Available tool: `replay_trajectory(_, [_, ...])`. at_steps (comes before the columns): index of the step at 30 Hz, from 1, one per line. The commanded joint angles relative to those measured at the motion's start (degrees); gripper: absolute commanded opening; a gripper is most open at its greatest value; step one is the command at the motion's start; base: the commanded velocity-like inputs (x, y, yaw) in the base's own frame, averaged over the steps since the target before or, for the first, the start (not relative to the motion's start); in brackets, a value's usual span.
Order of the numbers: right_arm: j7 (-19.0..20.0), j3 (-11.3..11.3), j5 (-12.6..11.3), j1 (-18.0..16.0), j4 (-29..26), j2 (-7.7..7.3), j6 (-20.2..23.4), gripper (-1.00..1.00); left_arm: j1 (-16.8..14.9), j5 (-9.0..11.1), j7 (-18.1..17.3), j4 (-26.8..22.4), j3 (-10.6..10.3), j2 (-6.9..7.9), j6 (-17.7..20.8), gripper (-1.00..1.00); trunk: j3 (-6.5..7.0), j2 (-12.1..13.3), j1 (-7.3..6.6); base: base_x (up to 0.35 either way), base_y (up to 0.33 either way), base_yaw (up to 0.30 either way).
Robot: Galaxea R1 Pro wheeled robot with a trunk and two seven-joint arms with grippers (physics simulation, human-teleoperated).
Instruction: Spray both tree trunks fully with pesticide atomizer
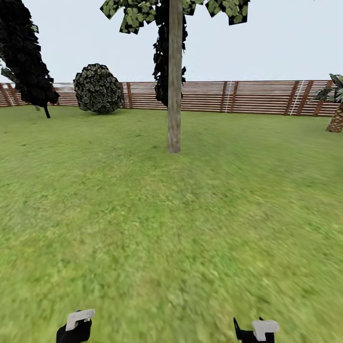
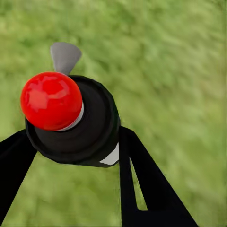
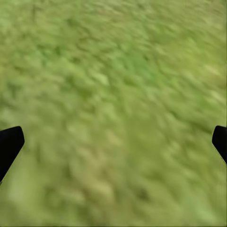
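One tree stands ahead at mid-lawn in the head view, its straight grey-brown tree trunk rising into a leafy crown. The grass floor stretches between me and it. In the left wrist view the pesticide atomizer is seen end-on, with a dark round body, red nozzle tip and grey trigger. My left gripper is shut on it, a black finger on each side. My right gripper hangs open over bare grass. Both grippers sit low in the head view, left and right.
A brown slatted fence closes the far side of the garden. A round dark bush and a near-black conifer stand at the back left. At the far right is a short palm.
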Motion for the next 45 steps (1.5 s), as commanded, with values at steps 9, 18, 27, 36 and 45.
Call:
replay_trajectory(9, [-0.03,0.02,0.02,-0.03,0.04,-0.01,-0.17,1.0,-0.04,0.03,-0.32,0.05,0.3,-0.02,-0.17,-1.0,-0.05,-0.02,0.02,0.339,0.0,0.0])
replay_trajectory(18, [-0.03,0.02,0.02,-0.04,0.04,-0.01,-0.17,1.0,-0.04,0.03,-0.32,0.05,0.32,-0.02,-0.17,-1.0,-0.05,-0.02,0.02,0.339,0.0,0.0])
replay_trajectory(27, [-0.03,0.02,0.02,-0.06,0.04,-0.01,-0.17,1.0,-0.04,0.03,-0.32,0.05,0.32,-0.02,-0.17,-1.0,-0.05,-0.02,0.02,0.339,0.0,0.0])
replay_trajectory(36, [-0.03,0.02,0.02,-0.03,0.04,-0.01,-0.17,1.0,-0.04,0.08,-0.32,-0.03,0.33,-0.02,-0.17,-1.0,-0.05,-0.02,0.02,0.339,0.0,0.0])
replay_trajectory(45, [-0.03,0.02,0.02,-0.05,0.04,-0.01,-0.17,1.0,-0.04,0.04,-0.32,0.05,0.3,-0.02,-0.17,-1.0,-0.05,-0.02,0.02,0.339,0.0,0.0])
